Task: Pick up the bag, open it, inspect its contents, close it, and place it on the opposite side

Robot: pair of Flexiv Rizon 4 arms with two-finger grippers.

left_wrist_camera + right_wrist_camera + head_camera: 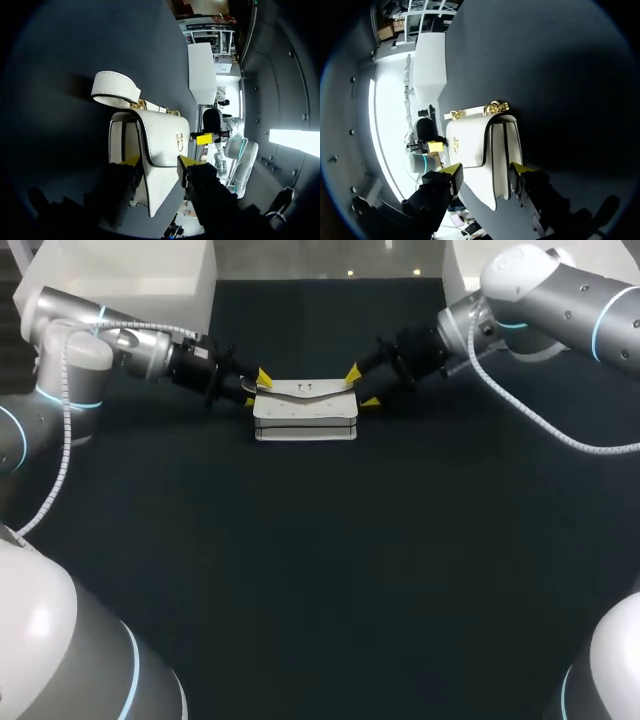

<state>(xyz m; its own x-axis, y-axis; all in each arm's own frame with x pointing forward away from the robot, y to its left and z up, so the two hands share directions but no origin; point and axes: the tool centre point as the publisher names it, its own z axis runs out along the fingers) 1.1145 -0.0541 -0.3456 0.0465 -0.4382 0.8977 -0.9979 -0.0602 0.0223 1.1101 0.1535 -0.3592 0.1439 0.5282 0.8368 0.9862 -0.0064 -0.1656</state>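
Left claw (257, 388) is standing partly open, straddling one end of the white bag (305, 410) and gripping nothing; right claw (361, 387) is standing likewise at the opposite end; the bag is lying on the dark worktop (320, 570), toward its far middle, flap (167, 135) shut; judging by this, lifting is not yet begun, leaving opening, inspecting, closing and placing all outstanding; the strap (115, 87) is lying loose beside the bag, possibly risking a snag.

White bag (305, 412) w/ gold clasp, flap shut, far mid-table.
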